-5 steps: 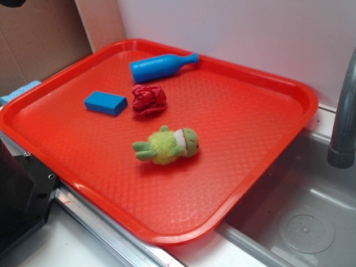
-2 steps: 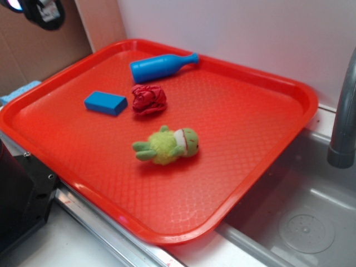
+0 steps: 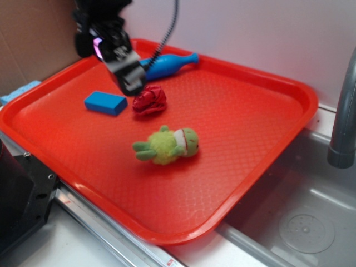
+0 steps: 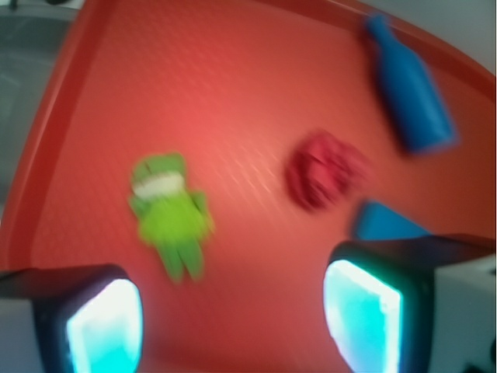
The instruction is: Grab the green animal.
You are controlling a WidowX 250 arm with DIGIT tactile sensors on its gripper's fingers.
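One claw (image 3: 132, 83) newly arrived above tray (image 3: 250, 111), wide open, empty, green animal (image 3: 167, 146) unmoved.

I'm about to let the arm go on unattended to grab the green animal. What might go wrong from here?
1. The tool hangs high above the tray, away from the green animal; a straight descent here would likely close on bare tray.
2. The plush lies on its side on the tray, limbs sticking out, so the pads may pinch only a limb and lose it.
3. The wrist view is blurred, so aiming may be off.
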